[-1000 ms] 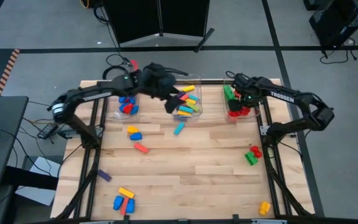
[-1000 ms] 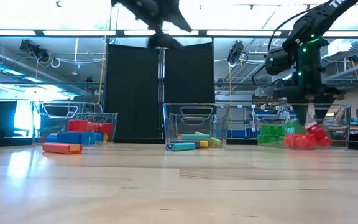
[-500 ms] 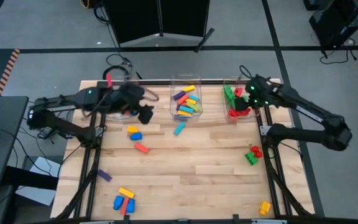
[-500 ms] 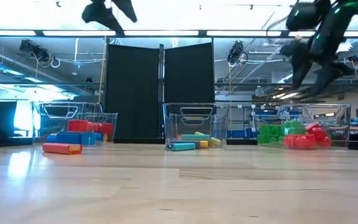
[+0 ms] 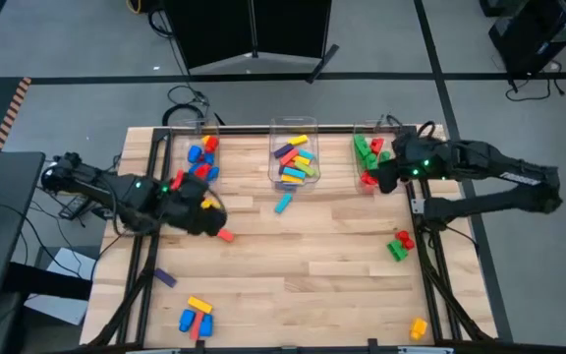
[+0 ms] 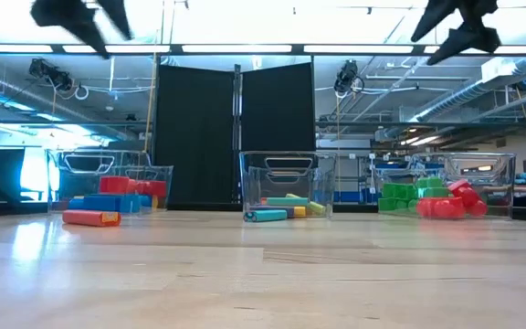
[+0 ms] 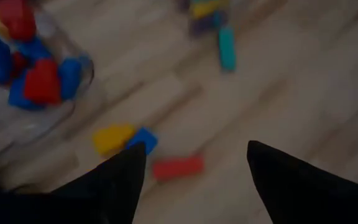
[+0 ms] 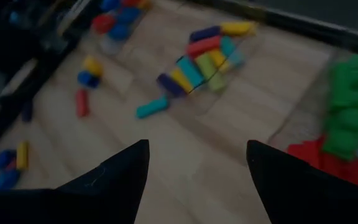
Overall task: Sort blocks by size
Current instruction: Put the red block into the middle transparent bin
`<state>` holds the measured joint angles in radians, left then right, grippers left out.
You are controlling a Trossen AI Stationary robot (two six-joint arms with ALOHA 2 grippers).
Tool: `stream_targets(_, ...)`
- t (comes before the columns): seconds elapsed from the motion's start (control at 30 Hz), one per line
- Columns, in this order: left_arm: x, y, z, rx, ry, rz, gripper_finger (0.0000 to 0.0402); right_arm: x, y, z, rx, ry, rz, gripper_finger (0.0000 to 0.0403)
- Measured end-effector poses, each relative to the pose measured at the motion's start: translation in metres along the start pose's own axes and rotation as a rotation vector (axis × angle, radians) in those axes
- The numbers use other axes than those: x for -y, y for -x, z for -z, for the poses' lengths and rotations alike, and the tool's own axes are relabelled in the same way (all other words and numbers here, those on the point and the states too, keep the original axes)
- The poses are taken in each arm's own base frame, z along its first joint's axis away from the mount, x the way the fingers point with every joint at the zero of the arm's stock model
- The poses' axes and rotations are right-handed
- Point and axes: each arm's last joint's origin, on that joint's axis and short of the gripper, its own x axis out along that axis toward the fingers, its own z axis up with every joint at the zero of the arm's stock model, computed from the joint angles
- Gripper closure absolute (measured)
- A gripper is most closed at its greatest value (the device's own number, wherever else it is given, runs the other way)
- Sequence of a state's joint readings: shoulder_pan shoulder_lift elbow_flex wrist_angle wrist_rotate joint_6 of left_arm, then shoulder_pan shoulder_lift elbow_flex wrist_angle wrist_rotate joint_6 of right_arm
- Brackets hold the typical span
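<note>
Here the middle bin (image 5: 294, 157), standing at the far edge of the table (image 5: 303, 265), serves as the landmark. It holds long blocks (image 5: 295, 160) in yellow, red, cyan, green and purple. Just in front of it on the wood lies a single cyan block (image 5: 283, 204). To the left of it stands the left bin (image 5: 200, 159) with chunky blue and red blocks (image 5: 201, 157), and to the right stands the right bin (image 5: 371, 157) with green and red blocks (image 5: 367, 160).

The left gripper (image 5: 207, 208) hangs left of and nearer than the middle bin, above the loose pieces there: a red block (image 5: 225, 235) lies on the table beside it, and the left wrist view shows a yellow block (image 7: 112, 138) and a blue block (image 7: 143, 138) touching each other just behind that red one. Its fingers (image 7: 120, 180) stand wide apart and hold nothing.

The right gripper (image 5: 381, 177) hovers right of the middle bin, over the near side of the right bin. Its fingers (image 8: 120, 177) are also spread wide, with nothing between them.

More blocks lie far nearer than the middle bin: a red and green pair (image 5: 399, 244) to the right, a yellow one (image 5: 419, 327) at the near right corner, a purple one (image 5: 165, 279) to the left, and a small yellow, blue and red heap (image 5: 196, 316) at the near left.
</note>
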<state>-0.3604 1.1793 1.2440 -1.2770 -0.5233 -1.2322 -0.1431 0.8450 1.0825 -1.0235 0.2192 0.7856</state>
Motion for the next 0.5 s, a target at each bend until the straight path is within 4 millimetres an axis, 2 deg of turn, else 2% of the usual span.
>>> stream_targets(0.17,-0.008,0.006,0.019,-0.184,-0.149,-0.04,0.0119,-0.027,-0.022,0.015,-0.123,0.13,-0.009,0.0124)
stream_targets(0.27,-0.01,0.008,0.023,-0.269,-0.198,-0.042,0.0119,-0.041,-0.036,0.025,-0.181,0.198,0.007,0.0124)
stream_targets(0.5,-0.007,0.006,0.023,-0.217,-0.201,-0.049,0.0119,-0.064,-0.057,0.045,-0.223,0.302,0.029,0.0122)
